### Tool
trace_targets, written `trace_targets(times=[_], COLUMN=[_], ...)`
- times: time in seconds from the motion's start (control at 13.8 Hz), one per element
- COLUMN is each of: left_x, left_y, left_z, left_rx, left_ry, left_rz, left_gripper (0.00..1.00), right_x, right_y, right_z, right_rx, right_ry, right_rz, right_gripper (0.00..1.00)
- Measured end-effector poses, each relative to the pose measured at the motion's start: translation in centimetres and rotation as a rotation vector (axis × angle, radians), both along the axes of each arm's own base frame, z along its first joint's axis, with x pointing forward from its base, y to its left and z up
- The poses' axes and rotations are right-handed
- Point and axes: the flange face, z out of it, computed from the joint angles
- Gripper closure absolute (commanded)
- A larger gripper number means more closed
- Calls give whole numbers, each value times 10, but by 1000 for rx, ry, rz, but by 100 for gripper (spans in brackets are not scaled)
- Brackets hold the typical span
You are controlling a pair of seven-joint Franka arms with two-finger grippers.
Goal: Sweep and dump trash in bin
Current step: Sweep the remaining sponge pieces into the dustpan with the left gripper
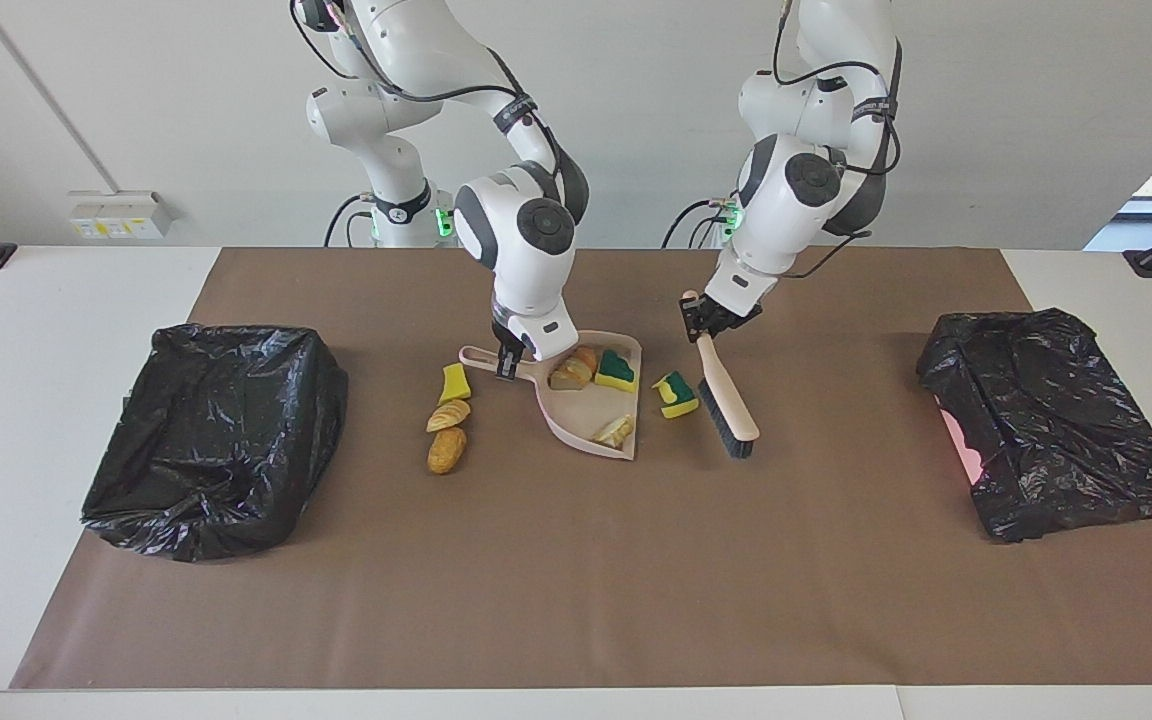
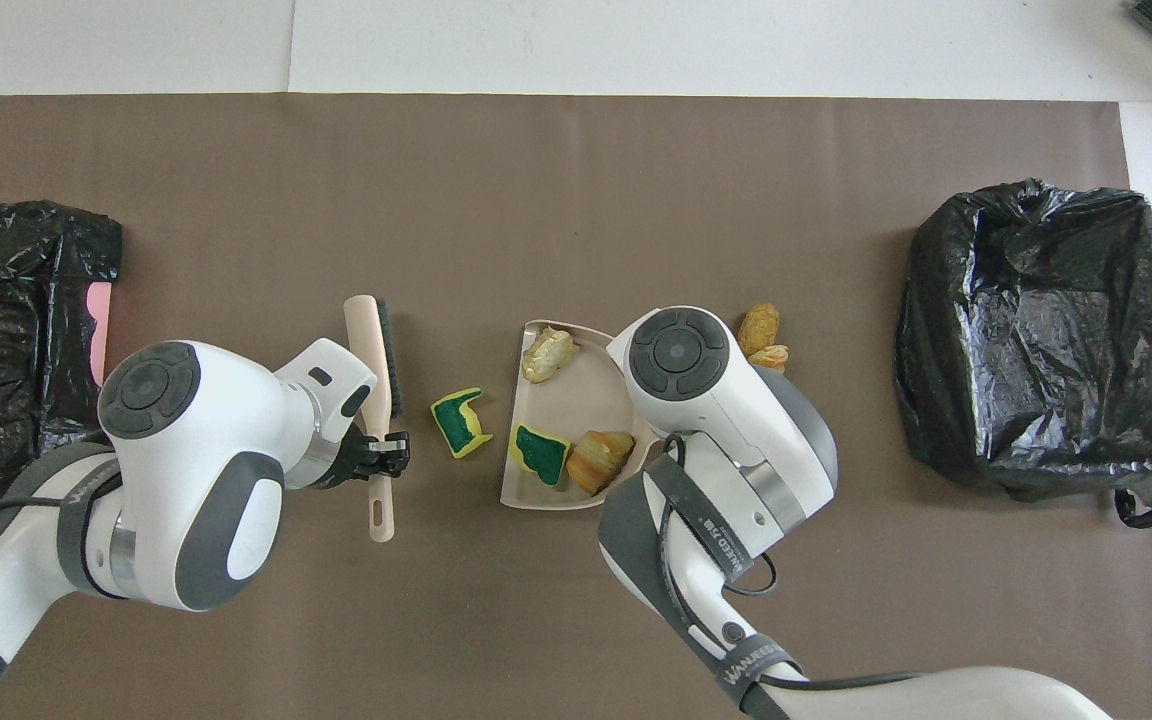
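left gripper [image 1: 699, 317] clamped on beige black-bristled brush [image 1: 726, 395], angled to sweep | right gripper [image 1: 507, 366] clamped on pale pink plastic dustpan [image 1: 576, 418], steadying it mid-table | green-topped yellow sponge scrap [image 1: 675, 393] just outside pan mouth

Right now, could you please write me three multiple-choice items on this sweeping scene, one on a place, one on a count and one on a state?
1. Where is the green-topped yellow sponge scrap that lies outside the pale pink plastic dustpan?
A. in a bin
B. on the brown mat between the dustpan's mouth and the beige-handled black-bristled brush
C. on the brush

2. How many trash pieces lie in the dustpan?
A. three
B. none
C. six

3. What is the left claw doing?
A. hanging open
B. shut on the dustpan
C. shut on the brush handle

Answers: 1 B, the scrap sits on the mat beside the pan's open edge; 2 A, two bread lumps and one sponge scrap lie inside; 3 C, its fingertips clamp the handle.
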Motion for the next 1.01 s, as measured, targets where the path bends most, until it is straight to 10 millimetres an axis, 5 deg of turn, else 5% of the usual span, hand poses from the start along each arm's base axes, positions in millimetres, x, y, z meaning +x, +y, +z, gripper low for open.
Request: trace_targets(times=[0.36, 1.01], left_x=[-27, -93], left_y=[-17, -143], left_z=[-29, -16], left_rx=[21, -76], left_ry=[60, -23], left_rz=[-91, -292], left_gripper=[100, 100], right_x=[0, 0], right_y=[0, 0], right_z=[0, 0], right_rx=[0, 0], right_ry=[0, 1], right_rz=[0, 0], right_gripper=[100, 100])
